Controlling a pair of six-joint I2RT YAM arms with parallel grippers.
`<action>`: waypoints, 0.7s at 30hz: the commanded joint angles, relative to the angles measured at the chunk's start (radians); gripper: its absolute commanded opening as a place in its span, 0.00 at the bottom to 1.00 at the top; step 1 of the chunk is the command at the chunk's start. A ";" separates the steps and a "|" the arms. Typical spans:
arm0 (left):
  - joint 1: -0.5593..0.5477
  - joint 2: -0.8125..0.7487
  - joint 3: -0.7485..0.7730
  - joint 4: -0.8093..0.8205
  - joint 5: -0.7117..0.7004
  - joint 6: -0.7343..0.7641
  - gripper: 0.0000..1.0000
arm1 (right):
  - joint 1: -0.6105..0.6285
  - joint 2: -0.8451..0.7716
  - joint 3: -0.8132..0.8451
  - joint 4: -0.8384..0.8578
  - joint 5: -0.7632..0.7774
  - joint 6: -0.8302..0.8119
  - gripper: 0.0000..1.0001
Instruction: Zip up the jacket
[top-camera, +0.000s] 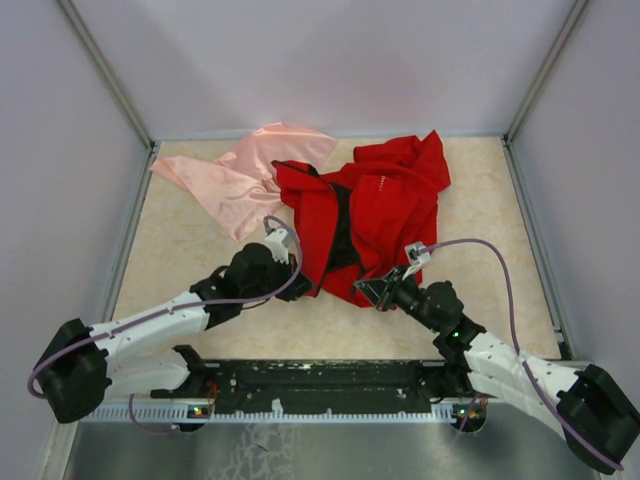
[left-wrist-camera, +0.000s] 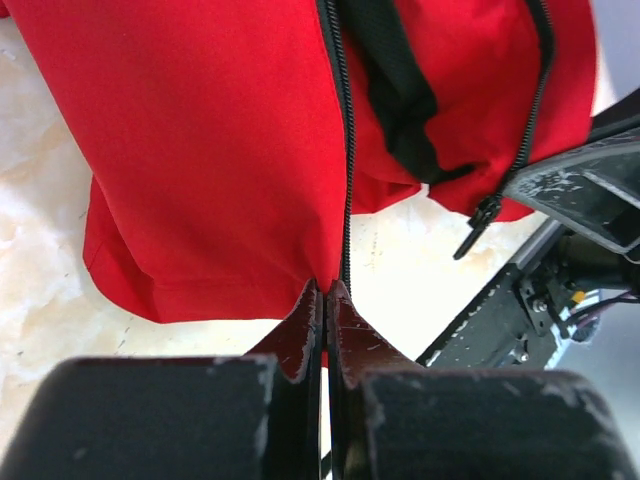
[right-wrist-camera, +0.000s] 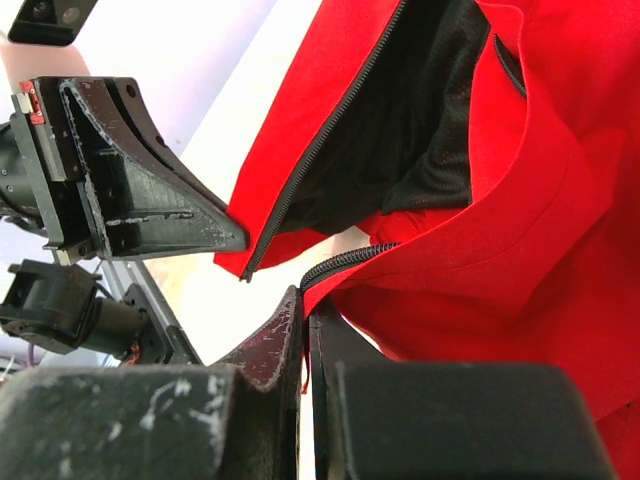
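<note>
1. One red jacket (top-camera: 385, 210), from where I stand.
2. One pale pink cloth (top-camera: 245, 175).
3. Two arms: left arm (top-camera: 150, 330), right arm (top-camera: 505, 360).
4. Two grippers: left gripper (left-wrist-camera: 327, 292), right gripper (right-wrist-camera: 303, 305).
5. One table (top-camera: 480, 280).

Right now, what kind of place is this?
Probably a lab test cell: plain grey walls box in a beige table, two arms bolted at its edge, with a jacket and pink cloth laid out.

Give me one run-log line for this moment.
jacket: crumpled, front open | zipper: unjoined | left hand: shut on one zipper edge | right hand: shut on other edge
</note>
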 joint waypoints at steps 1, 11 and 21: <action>0.001 -0.050 -0.054 0.201 0.080 -0.031 0.00 | -0.010 -0.002 0.021 0.097 -0.027 0.007 0.00; 0.002 -0.100 -0.251 0.671 0.111 -0.082 0.00 | -0.010 0.001 0.010 0.213 -0.094 0.013 0.00; 0.003 -0.110 -0.373 1.040 0.048 -0.083 0.00 | -0.010 0.049 0.018 0.328 -0.154 0.026 0.00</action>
